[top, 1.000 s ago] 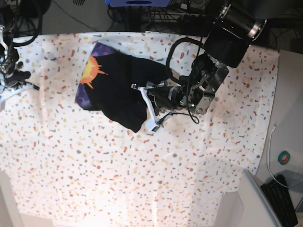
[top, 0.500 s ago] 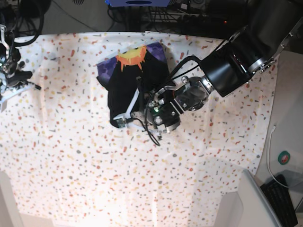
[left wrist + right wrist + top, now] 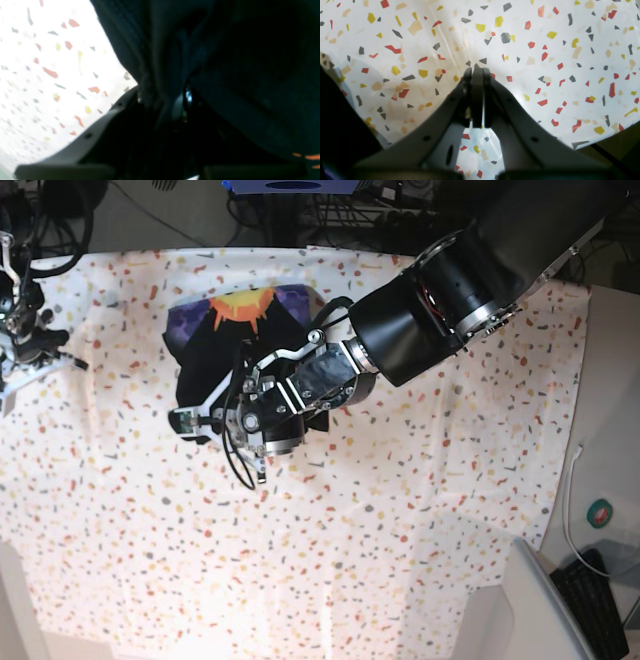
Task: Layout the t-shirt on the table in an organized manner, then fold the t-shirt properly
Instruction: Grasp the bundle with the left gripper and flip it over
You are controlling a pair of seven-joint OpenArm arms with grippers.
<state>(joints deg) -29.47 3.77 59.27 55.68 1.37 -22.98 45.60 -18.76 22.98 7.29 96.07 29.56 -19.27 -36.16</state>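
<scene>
The left gripper (image 3: pixel 190 418) is clamped on a bunched edge of the t-shirt (image 3: pixel 215 355). From its wrist camera, dark cloth (image 3: pixel 225 62) fills most of the view and runs down between the black fingers (image 3: pixel 100 125), so the grip is on fabric, though the fingertips themselves are lost in the shadow. In the overhead view the gripper sits at the near, lower edge of the shirt, with the thick black arm (image 3: pixel 470 280) reaching in across the table (image 3: pixel 400 530) from the far right corner and lying over the shirt's right side.

The t-shirt is a crumpled heap, not spread flat. It lies on the far half of the table, left of centre. Its printed patch (image 3: pixel 240 308), orange and yellow on purple, faces up at the shirt's far edge, on the side away from the gripper. The rest of the shirt is black folds, partly hidden under the arm.

The right gripper (image 3: pixel 477 75) has its fingers pressed together with nothing between them. It points down at bare speckled cloth, well apart from the shirt. Overhead, it (image 3: pixel 45 350) sits at the table's left edge, far from the heap.

Beyond the table's right edge, well away from the shirt, a black keyboard (image 3: pixel 600 600) lies on a grey surface.
</scene>
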